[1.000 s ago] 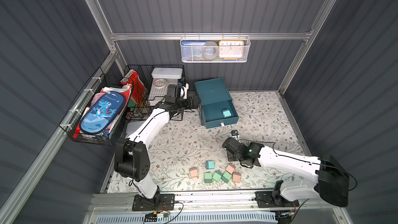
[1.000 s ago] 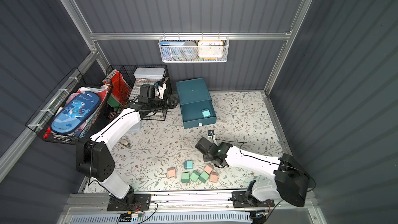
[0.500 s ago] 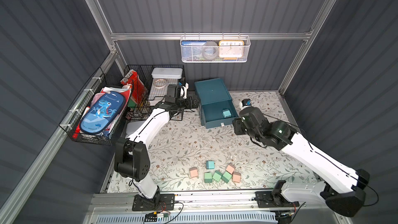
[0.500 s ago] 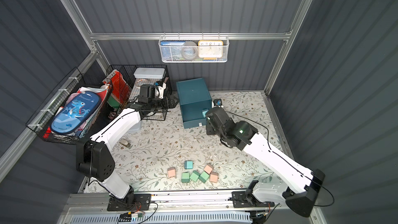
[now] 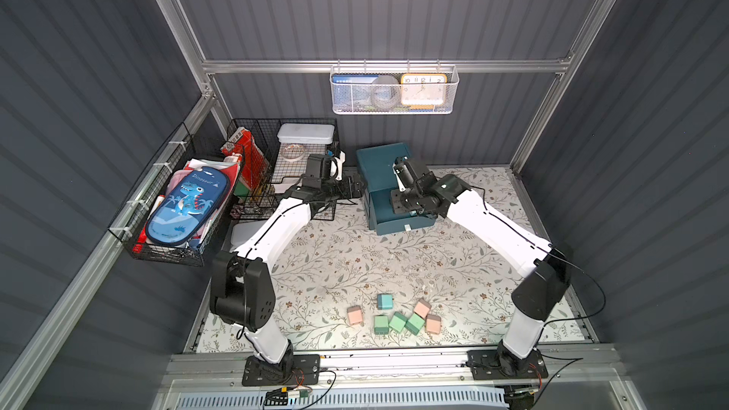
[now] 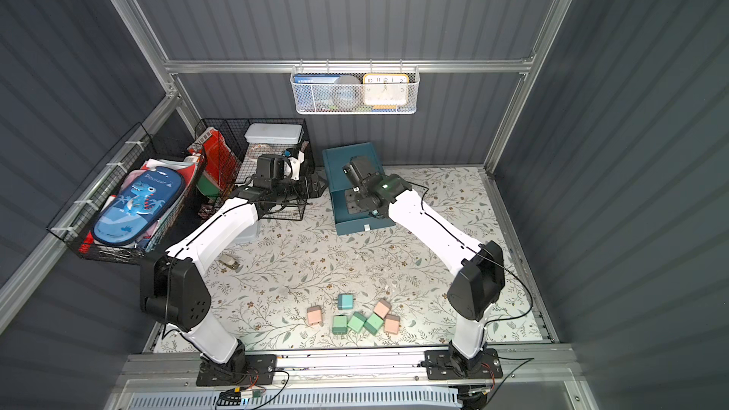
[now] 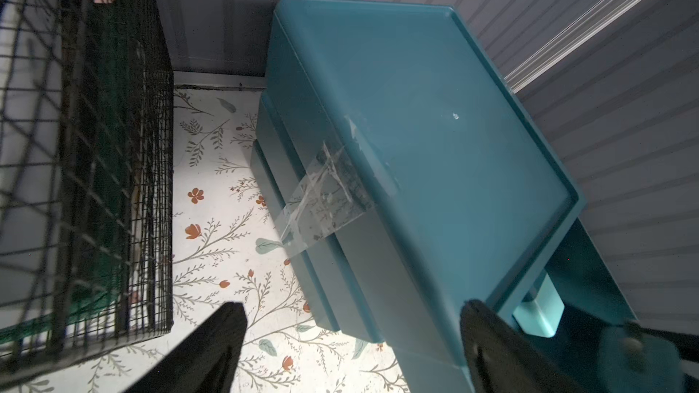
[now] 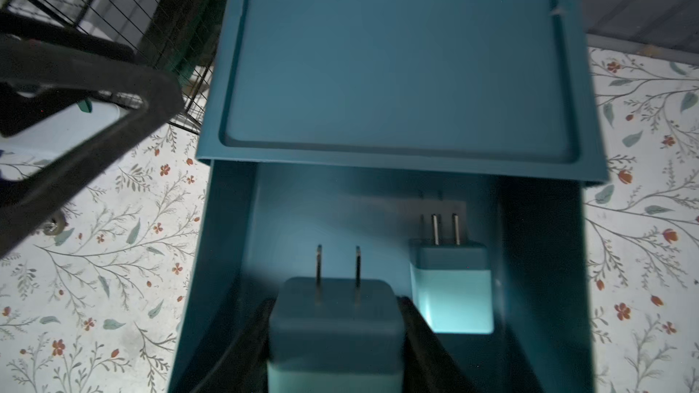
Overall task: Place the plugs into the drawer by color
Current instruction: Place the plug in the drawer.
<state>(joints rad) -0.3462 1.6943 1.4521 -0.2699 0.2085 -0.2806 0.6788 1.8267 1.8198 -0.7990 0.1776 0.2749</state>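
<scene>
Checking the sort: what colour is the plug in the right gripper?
Teal: the plug shows best in the right wrist view.

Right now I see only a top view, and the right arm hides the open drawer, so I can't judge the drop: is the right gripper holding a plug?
Observer: Yes. The right wrist view shows the right gripper shut on a teal plug, prongs toward the cabinet.
Operator: Anything in the drawer?
Observer: A second teal plug lies in the drawer, beside the held one.
Operator: And the other arm?
Observer: The left gripper is open and empty, beside the cabinet.
</scene>
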